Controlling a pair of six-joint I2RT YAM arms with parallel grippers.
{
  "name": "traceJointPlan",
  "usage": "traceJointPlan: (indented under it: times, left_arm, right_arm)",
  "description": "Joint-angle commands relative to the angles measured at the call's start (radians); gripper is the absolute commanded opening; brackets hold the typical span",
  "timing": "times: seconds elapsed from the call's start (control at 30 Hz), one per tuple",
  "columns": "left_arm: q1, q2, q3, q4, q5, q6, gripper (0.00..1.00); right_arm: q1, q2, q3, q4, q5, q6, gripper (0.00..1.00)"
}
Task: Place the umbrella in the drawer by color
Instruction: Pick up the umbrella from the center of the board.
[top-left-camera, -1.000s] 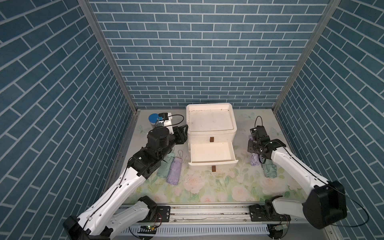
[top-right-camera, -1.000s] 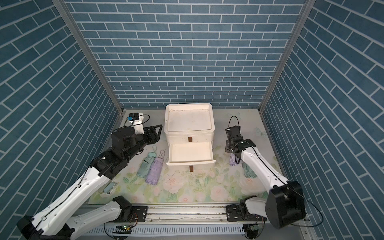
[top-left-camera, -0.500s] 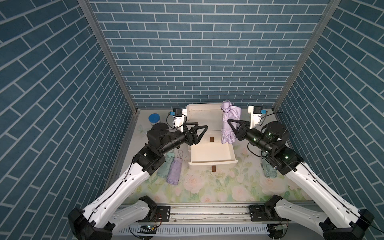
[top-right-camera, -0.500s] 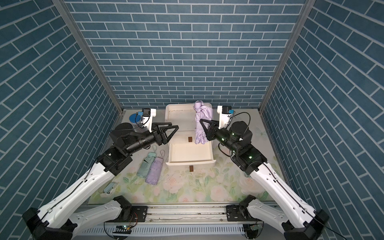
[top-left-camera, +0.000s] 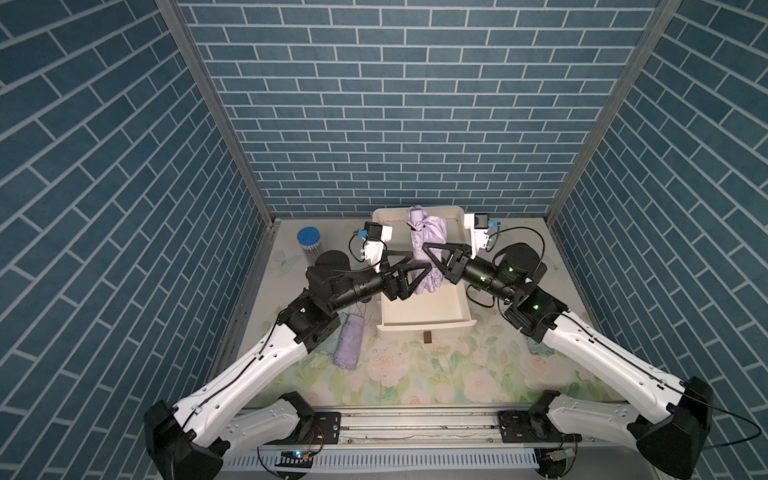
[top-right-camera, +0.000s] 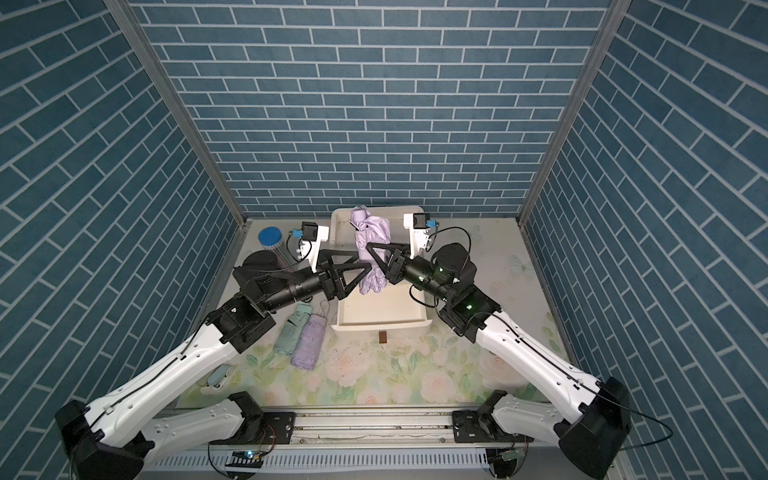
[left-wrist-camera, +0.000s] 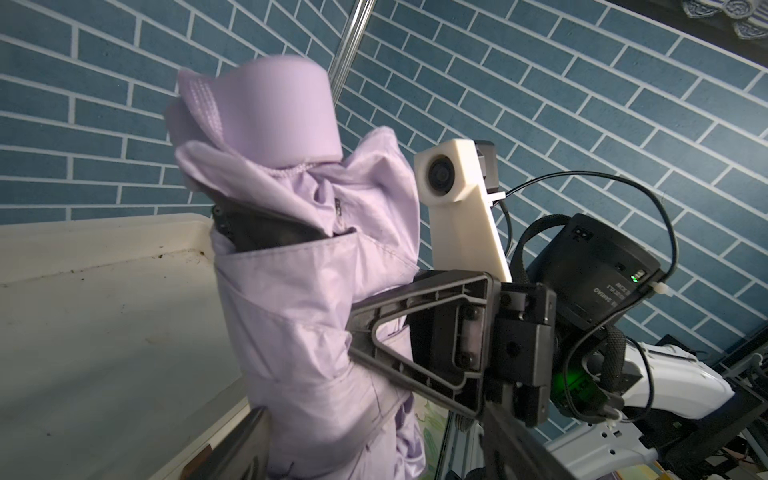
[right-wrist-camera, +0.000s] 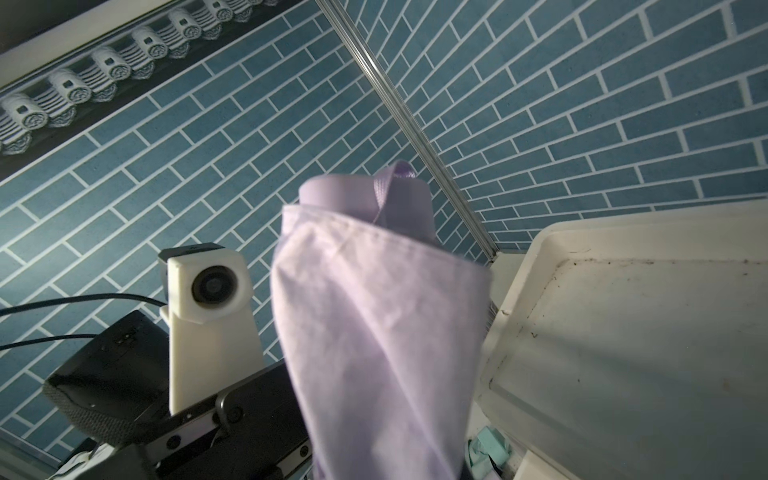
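The left tool (top-left-camera: 422, 266) is spread wide, its jaws flanking the lower part of the lilac umbrella (top-left-camera: 428, 232), which stands upright in the air above the open white drawer (top-left-camera: 424, 322). The right tool (top-left-camera: 429, 252) pinches that umbrella at mid-height from the other side.

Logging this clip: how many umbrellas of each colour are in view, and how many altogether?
Purple: 2, the held purple umbrella in the right claw and the loose purple umbrella
Green: 2, the left green umbrella and the right green umbrella, partly hidden
Total: 4
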Motion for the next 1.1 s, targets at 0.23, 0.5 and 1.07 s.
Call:
traceJointPlan:
  times: [0.23, 0.5, 1.07]
  left_arm:
    - [-0.012, -0.044, -0.013, -0.121, -0.081, 0.098, 0.95]
    - [-0.009, -0.044, -0.018, -0.123, -0.016, 0.119, 0.97]
    - [-0.011, 0.04, 0.079, -0.33, -0.147, 0.27, 0.21]
  right_arm:
    - [0.051, -0.06, -0.019, 0.228, -0.096, 0.091, 0.0]
    - [0.051, -0.077, -0.066, 0.332, -0.14, 0.15, 0.0]
    - [0.042, -0.08, 0.105, -0.339, 0.204, -0.001, 0.71]
